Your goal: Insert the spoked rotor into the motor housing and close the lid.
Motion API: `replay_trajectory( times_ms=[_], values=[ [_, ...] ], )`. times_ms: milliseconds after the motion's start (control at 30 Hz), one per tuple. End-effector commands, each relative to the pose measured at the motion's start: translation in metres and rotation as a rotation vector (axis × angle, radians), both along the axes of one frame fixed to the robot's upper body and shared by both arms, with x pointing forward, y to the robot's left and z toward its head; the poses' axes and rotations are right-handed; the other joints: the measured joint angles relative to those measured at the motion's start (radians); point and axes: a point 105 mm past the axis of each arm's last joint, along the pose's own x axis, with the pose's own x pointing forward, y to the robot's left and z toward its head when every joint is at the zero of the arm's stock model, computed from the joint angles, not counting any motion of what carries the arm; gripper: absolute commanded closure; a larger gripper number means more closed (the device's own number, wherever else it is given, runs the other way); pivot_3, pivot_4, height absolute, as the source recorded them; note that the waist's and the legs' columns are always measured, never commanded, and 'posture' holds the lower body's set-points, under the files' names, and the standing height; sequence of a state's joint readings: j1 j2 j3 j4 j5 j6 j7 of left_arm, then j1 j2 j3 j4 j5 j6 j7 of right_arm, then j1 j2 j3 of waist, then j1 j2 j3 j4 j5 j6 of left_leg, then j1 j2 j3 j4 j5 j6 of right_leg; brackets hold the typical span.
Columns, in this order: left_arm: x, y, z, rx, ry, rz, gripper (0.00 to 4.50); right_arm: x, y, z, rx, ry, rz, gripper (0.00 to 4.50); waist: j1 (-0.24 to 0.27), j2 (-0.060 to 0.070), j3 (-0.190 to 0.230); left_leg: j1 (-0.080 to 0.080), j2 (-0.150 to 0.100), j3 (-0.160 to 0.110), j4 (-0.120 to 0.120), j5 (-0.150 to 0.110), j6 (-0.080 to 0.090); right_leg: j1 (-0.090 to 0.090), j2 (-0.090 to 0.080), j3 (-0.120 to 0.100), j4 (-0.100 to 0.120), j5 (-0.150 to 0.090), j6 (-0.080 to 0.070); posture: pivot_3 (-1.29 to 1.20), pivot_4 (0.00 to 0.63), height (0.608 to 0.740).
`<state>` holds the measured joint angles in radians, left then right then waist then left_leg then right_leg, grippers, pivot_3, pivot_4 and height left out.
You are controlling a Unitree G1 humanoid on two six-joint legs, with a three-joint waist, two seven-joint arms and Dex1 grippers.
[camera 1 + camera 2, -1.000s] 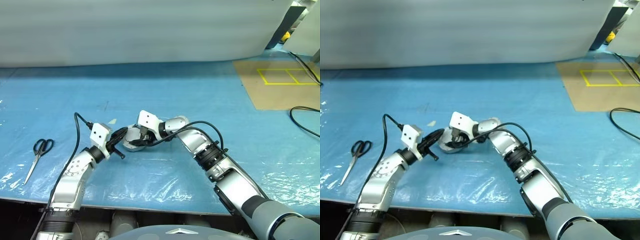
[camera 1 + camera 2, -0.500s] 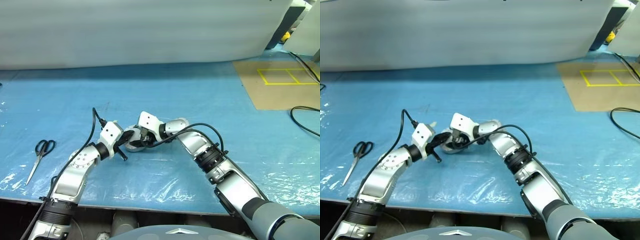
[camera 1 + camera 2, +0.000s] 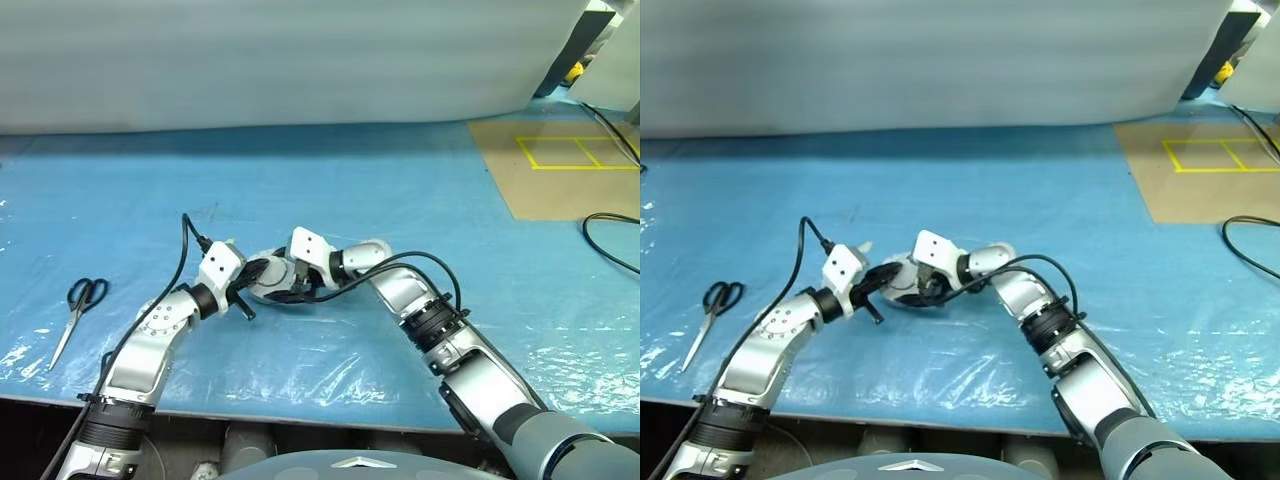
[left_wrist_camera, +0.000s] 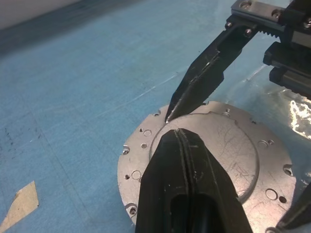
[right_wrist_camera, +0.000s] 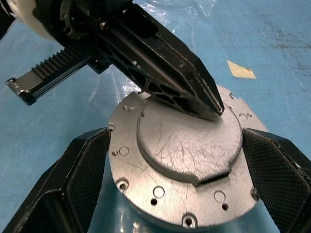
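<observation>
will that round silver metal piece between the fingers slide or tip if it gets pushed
The round metal piece looks solid and machined, so it is probably stiff and heavy for its size. It is held up above the glossy blue sheet, so a push could slide or tip it in the grip. Its smooth face under the shut left fingers may be slippery.

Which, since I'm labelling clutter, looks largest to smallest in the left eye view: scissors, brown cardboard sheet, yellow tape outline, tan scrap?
1. brown cardboard sheet, though the picture's edge cuts it off
2. yellow tape outline, also cut off
3. scissors, nearer the camera yet still smaller-looking
4. tan scrap
</observation>
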<state>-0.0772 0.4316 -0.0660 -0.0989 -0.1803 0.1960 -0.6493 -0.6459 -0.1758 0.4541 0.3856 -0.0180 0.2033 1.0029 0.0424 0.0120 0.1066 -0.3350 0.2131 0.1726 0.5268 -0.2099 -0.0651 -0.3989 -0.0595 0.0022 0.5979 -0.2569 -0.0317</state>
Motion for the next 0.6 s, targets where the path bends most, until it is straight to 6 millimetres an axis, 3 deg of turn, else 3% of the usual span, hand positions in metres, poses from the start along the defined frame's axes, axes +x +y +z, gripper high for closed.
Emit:
replay_trajectory(
  times_ms=[33, 300, 600],
  values=[
    [-0.010, 0.003, -0.029, 0.019, 0.124, 0.003, 4.50, 0.001, -0.015, -0.017, 0.011, 0.088, -0.043, 0.02, -0.002, -0.002, 0.003, 0.000, 0.000, 0.000, 0.000, 0.000, 0.000, 0.000, 0.001, 0.000, 0.000, 0.000, 0.000, 0.00, 0.150, 0.740],
    [-0.021, 0.001, -0.026, -0.008, 0.130, -0.037, 4.50, 0.016, -0.038, -0.004, 0.128, 0.278, -0.212, 0.02, -0.003, -0.009, 0.014, -0.002, 0.000, 0.000, 0.000, 0.002, -0.004, -0.003, 0.002, -0.001, 0.000, 0.001, -0.002, 0.00, 0.150, 0.740],
    [-0.027, 0.005, -0.022, -0.021, 0.129, -0.046, 4.50, 0.013, -0.032, 0.004, 0.279, 0.810, -0.392, 0.02, -0.002, -0.008, 0.022, -0.002, 0.001, 0.000, 0.000, 0.002, -0.005, -0.003, 0.003, -0.001, 0.001, 0.001, -0.001, 0.00, 0.150, 0.740]
  ],
)
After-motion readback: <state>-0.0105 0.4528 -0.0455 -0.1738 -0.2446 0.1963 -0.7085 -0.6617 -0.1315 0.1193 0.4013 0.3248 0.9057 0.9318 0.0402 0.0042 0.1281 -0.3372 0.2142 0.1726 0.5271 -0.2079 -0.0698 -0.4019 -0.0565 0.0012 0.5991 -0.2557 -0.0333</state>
